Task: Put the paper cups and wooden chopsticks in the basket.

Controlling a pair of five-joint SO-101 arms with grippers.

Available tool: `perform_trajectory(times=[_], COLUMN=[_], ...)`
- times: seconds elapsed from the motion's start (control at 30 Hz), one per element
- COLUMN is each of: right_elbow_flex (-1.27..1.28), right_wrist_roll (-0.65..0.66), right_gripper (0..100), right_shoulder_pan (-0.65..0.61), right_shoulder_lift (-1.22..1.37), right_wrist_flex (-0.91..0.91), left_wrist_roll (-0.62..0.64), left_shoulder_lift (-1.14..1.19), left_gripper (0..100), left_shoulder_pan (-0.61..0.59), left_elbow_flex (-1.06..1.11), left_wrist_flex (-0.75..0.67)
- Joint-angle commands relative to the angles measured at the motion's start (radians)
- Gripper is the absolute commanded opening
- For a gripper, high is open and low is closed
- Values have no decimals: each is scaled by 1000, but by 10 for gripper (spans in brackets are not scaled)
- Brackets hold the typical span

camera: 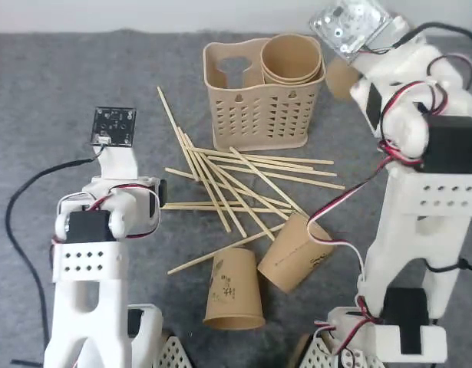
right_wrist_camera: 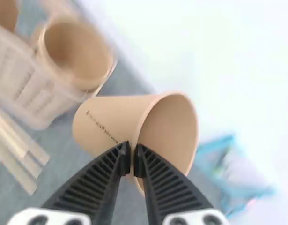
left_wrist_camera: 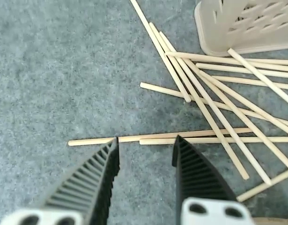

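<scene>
So the right gripper point(right_wrist_camera: 132, 149) has its fingers point(right_wrist_camera: 104, 176) squeezed together on the wall of a paper cup point(right_wrist_camera: 113, 124), right at the rim. One finger is on the outside and the other looks to be inside the mouth. The cup hangs tipped over sideways, up off the mat. It's just beside the basket point(camera: 255, 119), on the side nearest that arm. In the high view it peeks out by the basket's far corner, under the wrist camera.

The basket is a beige plastic one with slotted walls and a handle piece down the middle. A few stacked cups point(camera: 291, 57) sit upright in the half closer to the right arm.

Over on the other side, the left gripper point(left_wrist_camera: 146, 140) has its fingers point(left_wrist_camera: 94, 183) spread apart. They point down at the grey mat point(left_wrist_camera: 50, 70), tips right over two chopsticks that lie side by side crossways under them. Can't tell if the tips touch them or just hover.

The rest of the wooden chopsticks point(camera: 236, 180) are scattered criss-cross on the mat in front of the basket, between the two arms. A couple run right up to the basket's foot.

At the near end of that pile are two more cups, touching each other. The printed cup point(camera: 234, 295) has its wide end toward the near edge, and the tilted cup point(camera: 293, 257) lies at an angle with chopstick ends reaching up to it.
</scene>
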Motion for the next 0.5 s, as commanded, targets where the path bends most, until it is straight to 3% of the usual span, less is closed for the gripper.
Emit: perform_trajectory(times=[0.0, 0.23, 0.47], right_elbow_flex=[-52, -55, -57], right_wrist_roll=[-52, -83, -78], right_gripper=[9, 9, 9], right_shoulder_pan=[-27, -120, -177], right_shoulder_lift=[-48, 36, 189], right_wrist_flex=[-137, -358, -412], left_wrist_roll=[-2, 0, 0], left_shoulder_lift=[-31, -37, -34], left_gripper=[180, 180, 180], left_shoulder_pan=[5, 5, 3], left_elbow_flex=[-8, 36, 39], left_wrist_flex=[-28, -77, -77])
